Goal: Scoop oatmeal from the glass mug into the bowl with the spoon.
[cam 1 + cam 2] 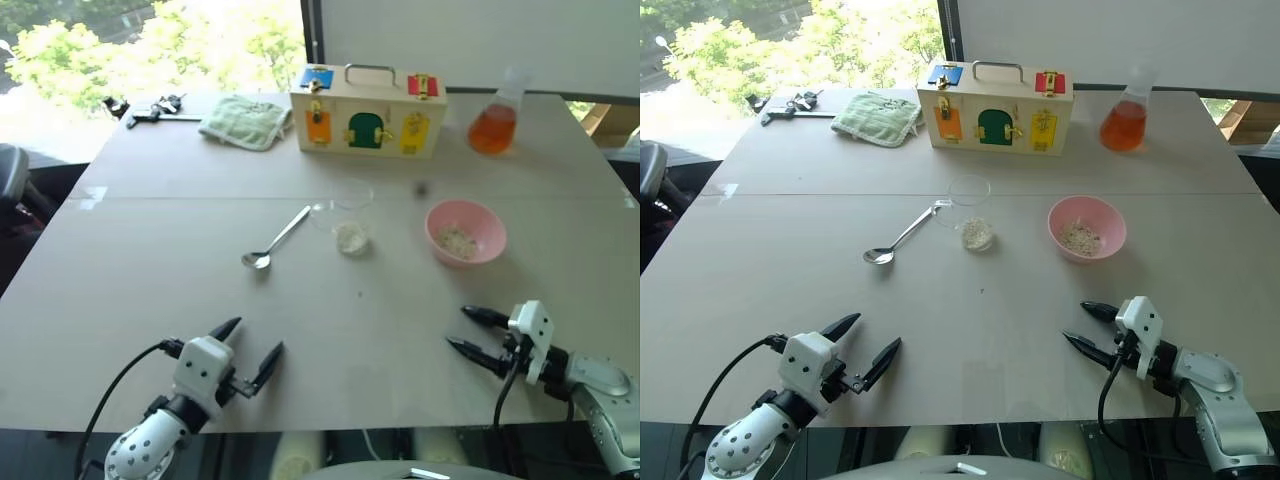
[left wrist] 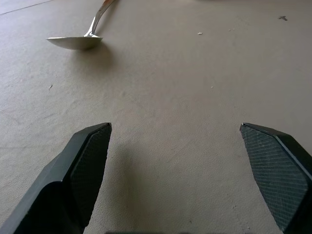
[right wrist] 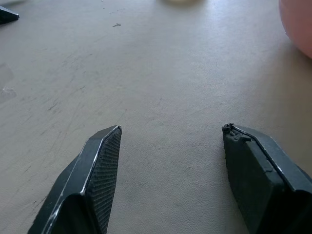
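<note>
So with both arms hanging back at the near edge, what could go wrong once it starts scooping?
1. The spoon lies flat on the table, so the open left end effector may slip off its thin handle.
2. The glass mug is narrow and light; the spoon could tip it.
3. The bowl stands apart from the mug, so oatmeal may spill on the way across.

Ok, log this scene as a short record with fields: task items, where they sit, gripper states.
spoon: lying on the table, left of the glass mug, untouched
glass mug: upright mid-table, oatmeal at its bottom
bowl: right of the mug, oatmeal covering its bottom
left gripper: open, empty, near table edge
right gripper: open, empty, near table edge
background: wooden latch box, flask, green cloth
</note>
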Robot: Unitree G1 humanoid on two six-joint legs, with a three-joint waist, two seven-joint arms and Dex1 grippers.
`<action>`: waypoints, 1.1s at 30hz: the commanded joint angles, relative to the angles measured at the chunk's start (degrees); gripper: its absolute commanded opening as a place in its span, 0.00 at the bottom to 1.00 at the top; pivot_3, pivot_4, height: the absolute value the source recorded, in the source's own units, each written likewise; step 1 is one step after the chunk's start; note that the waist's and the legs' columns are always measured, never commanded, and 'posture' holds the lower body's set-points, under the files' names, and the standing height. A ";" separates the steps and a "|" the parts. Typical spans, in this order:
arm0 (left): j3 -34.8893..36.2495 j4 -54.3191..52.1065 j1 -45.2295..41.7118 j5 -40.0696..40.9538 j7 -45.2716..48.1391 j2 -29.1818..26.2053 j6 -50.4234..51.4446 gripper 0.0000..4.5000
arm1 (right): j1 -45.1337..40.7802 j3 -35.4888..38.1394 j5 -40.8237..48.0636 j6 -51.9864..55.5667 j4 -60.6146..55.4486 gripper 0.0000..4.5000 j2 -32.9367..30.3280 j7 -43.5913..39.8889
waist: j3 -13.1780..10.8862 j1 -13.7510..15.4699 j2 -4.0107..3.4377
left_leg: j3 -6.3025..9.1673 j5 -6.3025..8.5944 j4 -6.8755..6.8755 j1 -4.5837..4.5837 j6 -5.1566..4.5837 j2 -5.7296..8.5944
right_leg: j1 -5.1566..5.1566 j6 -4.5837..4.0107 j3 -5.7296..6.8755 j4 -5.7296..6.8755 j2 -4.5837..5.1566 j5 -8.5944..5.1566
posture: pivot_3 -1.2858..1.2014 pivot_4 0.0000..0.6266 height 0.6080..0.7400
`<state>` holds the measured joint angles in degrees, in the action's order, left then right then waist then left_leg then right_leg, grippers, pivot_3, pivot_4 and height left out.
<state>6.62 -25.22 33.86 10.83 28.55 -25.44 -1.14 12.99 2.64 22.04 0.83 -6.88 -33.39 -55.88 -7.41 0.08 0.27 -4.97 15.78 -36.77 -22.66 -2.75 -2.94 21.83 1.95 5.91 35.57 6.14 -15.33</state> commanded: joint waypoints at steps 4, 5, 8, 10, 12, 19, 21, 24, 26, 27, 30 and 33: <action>-2.09 1.56 0.26 -2.90 -0.95 0.53 1.14 0.99 | 1.02 -2.58 -1.89 0.72 1.51 0.74 -0.22 -1.09 | 0.00 0.47 -0.01 | -0.01 0.00 -0.11 0.00 0.00 -0.04 | 0.00 0.00 0.04 0.11 -0.13 0.00 | 0.52 0.24 1.00; -2.12 1.55 0.23 -3.00 -1.05 0.53 1.12 0.99 | 0.99 -2.58 -1.89 0.66 1.58 0.74 -0.21 -1.13 | 0.00 0.63 -0.01 | 0.00 0.00 -0.17 0.00 0.00 -0.04 | 0.00 0.00 0.05 0.15 -0.14 0.00 | 0.52 0.24 1.00; -2.14 1.53 0.14 -3.15 -1.27 0.59 1.15 0.99 | 0.85 -2.80 -2.04 0.34 1.88 0.74 -0.26 -1.38 | -0.01 0.71 -0.02 | 0.02 0.00 -0.37 0.00 0.00 -0.09 | -0.02 0.00 0.06 0.28 -0.17 0.00 | 0.52 0.24 1.00; -2.16 1.46 0.21 -3.28 -1.32 0.60 1.16 0.99 | 0.81 -2.96 -2.07 0.11 2.05 0.74 -0.33 -1.55 | -0.01 0.71 -0.02 | 0.01 0.00 -0.42 -0.01 0.00 -0.11 | -0.03 0.00 0.04 0.29 -0.16 0.00 | 0.52 0.24 1.00; -2.17 1.39 0.33 -3.32 -1.38 0.58 1.15 0.99 | 0.81 -3.07 -2.16 -0.19 2.21 0.74 -0.39 -1.70 | -0.01 0.71 -0.02 | 0.01 0.00 -0.44 -0.01 0.00 -0.12 | -0.04 -0.01 0.04 0.29 -0.17 0.01 | 0.52 0.24 1.00; -2.18 1.31 0.31 -3.38 -1.31 0.42 1.09 0.99 | 0.41 -3.34 -2.56 -0.88 2.95 0.74 0.03 -1.95 | 0.01 0.71 -0.01 | 0.01 0.00 -0.48 0.00 0.00 -0.12 | -0.05 -0.01 0.04 0.34 -0.24 0.01 | 0.52 0.24 1.00; -2.12 1.29 0.19 -3.37 -1.31 0.36 1.10 0.99 | 0.37 -3.59 -2.65 -1.15 3.05 0.74 0.23 -1.90 | 0.02 0.71 0.00 | 0.00 0.00 -0.49 0.00 0.00 -0.13 | -0.06 -0.01 0.04 0.34 -0.24 0.01 | 0.52 0.24 1.00; -1.88 1.06 -0.08 -3.33 -1.18 0.19 0.71 0.99 | 0.37 -3.89 -2.51 -1.35 2.73 0.74 0.55 -1.72 | 0.03 0.71 0.00 | 0.00 0.00 -0.50 0.00 0.00 -0.13 | -0.07 0.00 0.04 0.34 -0.26 0.02 | 0.52 0.24 1.00; -1.53 0.55 -0.45 -2.74 -1.06 0.16 0.72 0.99 | 0.40 -4.08 -2.26 -1.18 1.98 0.74 0.75 -1.57 | 0.03 0.71 0.01 | 0.00 0.00 -0.52 0.00 0.00 -0.14 | -0.08 0.00 0.04 0.36 -0.27 0.02 | 0.52 0.24 1.00; -1.27 -0.03 -0.80 -1.99 -0.94 0.17 1.13 0.99 | 0.41 -4.21 -2.01 -0.91 1.24 0.74 0.94 -1.47 | 0.03 0.71 0.00 | 0.01 0.00 -0.53 0.00 0.00 -0.14 | -0.08 0.00 0.04 0.37 -0.28 0.02 | 0.52 0.24 1.00; -0.81 -1.76 -1.59 0.15 -0.08 -0.24 3.78 0.99 | 0.34 -4.75 -1.39 0.03 -0.68 0.74 1.60 -1.02 | 0.01 0.73 0.00 | 0.01 -0.01 -0.56 0.00 0.00 -0.15 | -0.07 0.00 0.04 0.41 -0.29 0.02 | 0.52 0.24 1.00; 0.36 -4.56 -4.16 2.92 0.08 -0.91 7.66 0.99 | -0.35 -5.53 0.36 3.90 -5.35 0.74 3.90 2.35 | -0.05 0.74 -0.01 | 0.02 -0.01 -0.61 0.00 0.00 -0.17 | -0.07 0.00 0.04 0.47 -0.31 0.02 | 0.52 0.24 1.00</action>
<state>6.24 -26.88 30.41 11.82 28.15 -25.75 4.46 12.16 -1.07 21.27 1.61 -9.46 -30.54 -55.20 -7.47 0.82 0.25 -4.93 15.77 -37.39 -22.67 -2.75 -3.12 21.77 1.95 5.96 36.08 5.83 -15.31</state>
